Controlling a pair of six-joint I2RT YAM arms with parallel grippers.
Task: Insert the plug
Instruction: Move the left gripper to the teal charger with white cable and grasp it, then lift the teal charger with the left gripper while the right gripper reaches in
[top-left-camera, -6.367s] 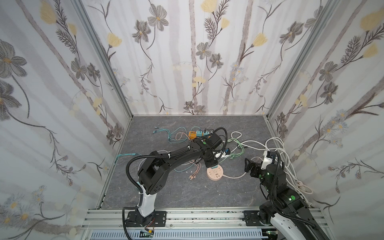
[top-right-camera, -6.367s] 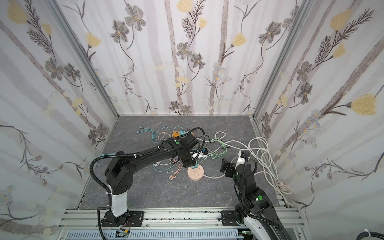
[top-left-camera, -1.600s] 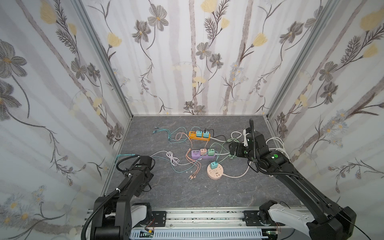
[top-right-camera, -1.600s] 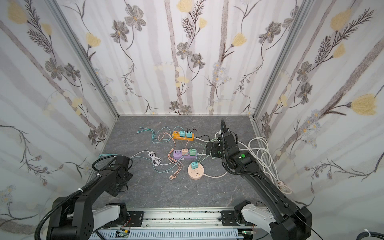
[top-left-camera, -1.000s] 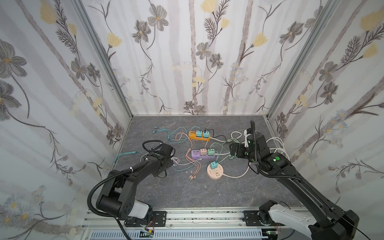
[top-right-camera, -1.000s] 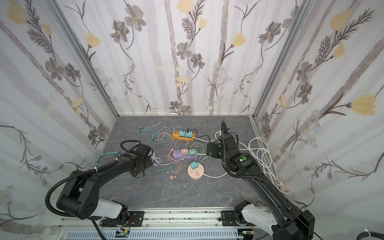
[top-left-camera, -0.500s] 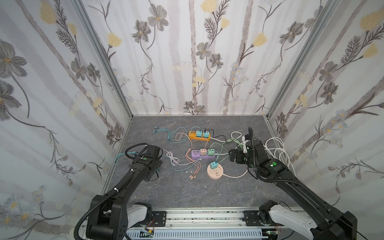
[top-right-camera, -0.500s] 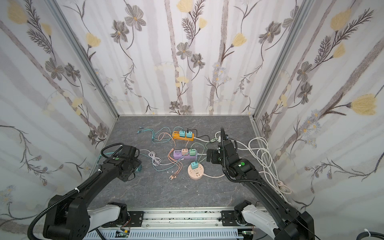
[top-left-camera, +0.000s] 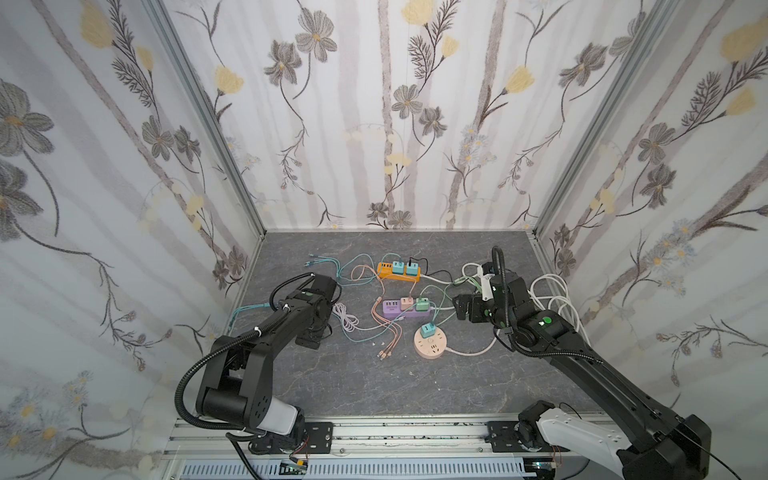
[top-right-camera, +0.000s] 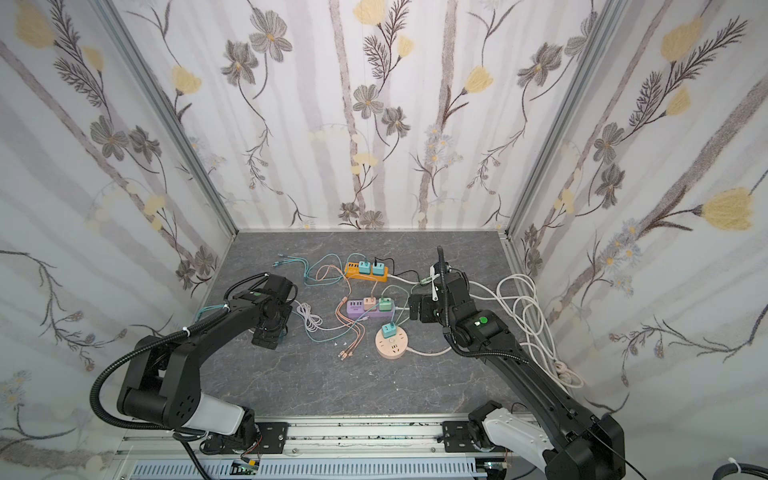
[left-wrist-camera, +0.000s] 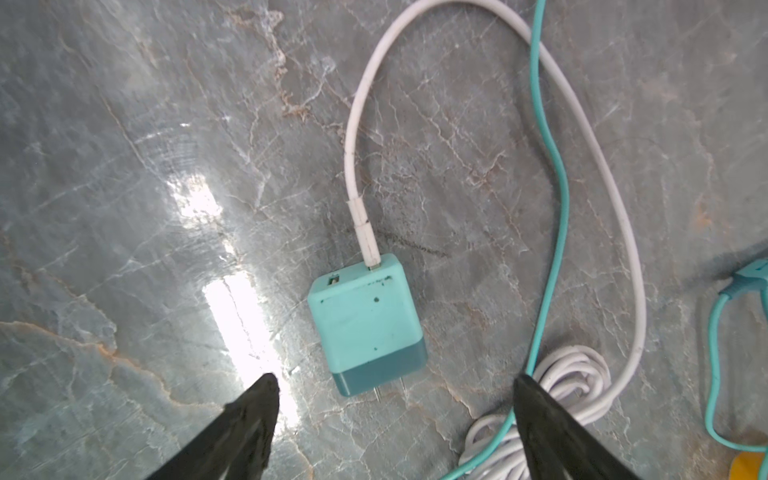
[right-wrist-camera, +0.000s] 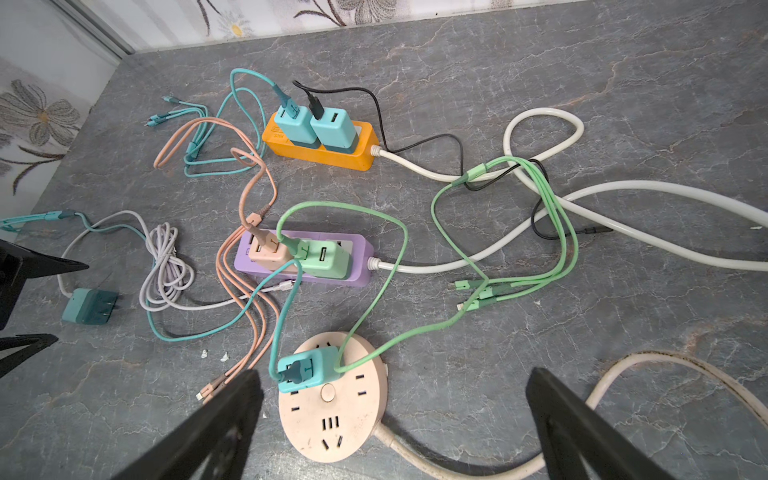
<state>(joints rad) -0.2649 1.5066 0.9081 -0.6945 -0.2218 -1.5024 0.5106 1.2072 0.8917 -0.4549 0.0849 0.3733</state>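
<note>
Jaws on both arms spread, nothing gripped; plug loose on the desk.
Note that the left jaws hang over the teal plug (left-wrist-camera: 365, 324), one fingertip on each side and neither touching it. You find the plug flat on its side on the desk (top-left-camera: 374, 386), prongs bare, a white cable (left-wrist-camera: 353, 166) seated in it. It is at 9 o'clock from the round pink socket (top-left-camera: 432, 344) in both top views, where the left arm (top-left-camera: 291, 320) stands over it. Observe the right jaws wide apart at 3 o'clock of the purple strip (top-left-camera: 405, 311).
</note>
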